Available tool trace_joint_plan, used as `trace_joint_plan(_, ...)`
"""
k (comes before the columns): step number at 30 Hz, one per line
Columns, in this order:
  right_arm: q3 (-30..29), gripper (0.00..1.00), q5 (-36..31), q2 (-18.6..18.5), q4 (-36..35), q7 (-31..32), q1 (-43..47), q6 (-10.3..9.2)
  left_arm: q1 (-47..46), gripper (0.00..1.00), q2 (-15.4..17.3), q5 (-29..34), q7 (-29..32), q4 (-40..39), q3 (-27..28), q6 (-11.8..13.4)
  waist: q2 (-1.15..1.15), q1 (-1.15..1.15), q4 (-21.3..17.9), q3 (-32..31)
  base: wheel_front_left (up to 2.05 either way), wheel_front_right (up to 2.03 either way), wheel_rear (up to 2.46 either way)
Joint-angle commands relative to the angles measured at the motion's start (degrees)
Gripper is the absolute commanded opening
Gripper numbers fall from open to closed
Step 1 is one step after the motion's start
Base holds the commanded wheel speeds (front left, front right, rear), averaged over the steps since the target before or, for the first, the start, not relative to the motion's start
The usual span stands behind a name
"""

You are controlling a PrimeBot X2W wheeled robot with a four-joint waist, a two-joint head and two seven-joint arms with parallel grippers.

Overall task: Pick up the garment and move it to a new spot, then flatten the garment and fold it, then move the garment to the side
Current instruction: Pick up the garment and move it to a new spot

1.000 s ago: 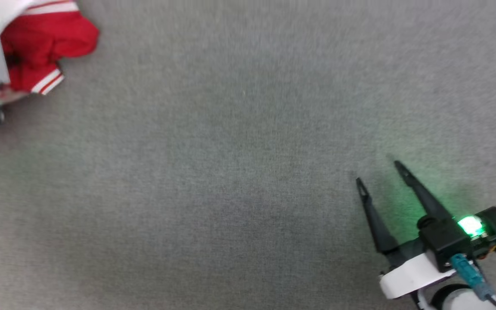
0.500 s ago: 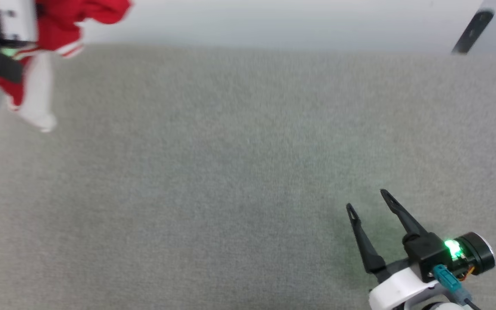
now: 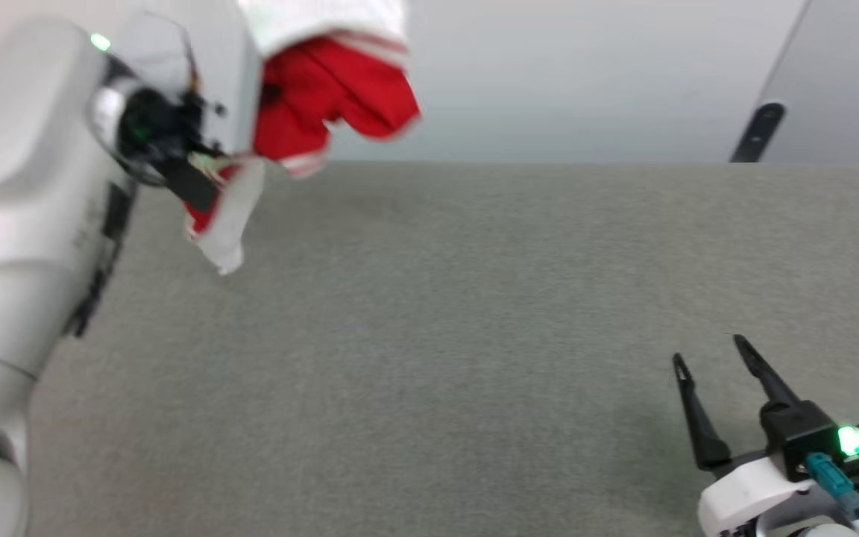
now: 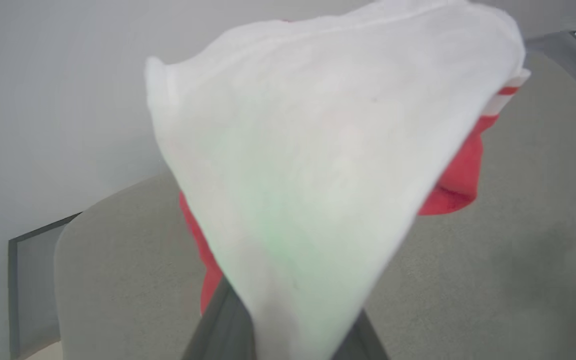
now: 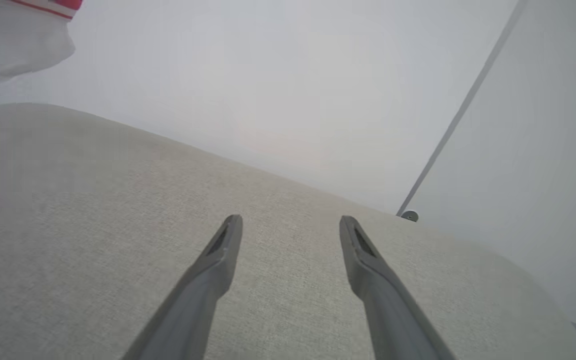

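Note:
The garment (image 3: 325, 97), red with white sleeves and striped trim, hangs bunched in the air over the far left part of the grey table (image 3: 429, 335). My left gripper (image 3: 198, 183) is shut on it, with a white fold (image 3: 232, 231) drooping below the grip. In the left wrist view white cloth of the garment (image 4: 318, 175) drapes over my fingers and hides their tips, with red cloth behind it. My right gripper (image 3: 710, 352) hovers low over the near right of the table, open and holding nothing. Its own view shows the jaws (image 5: 290, 220) spread wide and a corner of the garment (image 5: 13, 40) at the top left.
The table's far edge (image 3: 549, 162) meets a pale wall. A dark post (image 3: 754, 134) leans at the top right. My pale left forearm (image 3: 19, 186) stands along the left of the head view. A rounded table corner (image 4: 68, 235) shows in the left wrist view.
The head camera has tilted up, bringing the wall into view. My left arm has raised the garment off the table and carried it inward. The right gripper stays open.

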Motion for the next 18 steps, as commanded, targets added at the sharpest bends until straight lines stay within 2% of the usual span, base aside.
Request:
trace_joint_plan(1,-0.8,1.00,-0.4,-0.3,0.5,-0.4,-0.3,-0.08,1.2,0.00,-0.3,-0.7,0.0,-1.1,-0.4,-0.1,0.00,0.00,-3.6,-0.2,0.00,0.00,0.00)
trace_joint_plan(10,-6.3,1.00,-1.9,-0.6,2.5,-1.2,0.3,-0.08,7.1,0.00,-2.1,-3.5,0.3,-6.6,-3.2,-0.1,0.00,0.00,-12.2,-1.1,0.00,0.00,0.00)
trace_joint_plan(18,-8.8,1.00,-2.3,0.6,1.4,-1.0,1.8,-0.08,12.0,0.00,-5.3,-4.8,0.8,-7.1,-5.0,0.8,0.00,0.00,-18.4,-1.4,0.00,0.00,0.00)
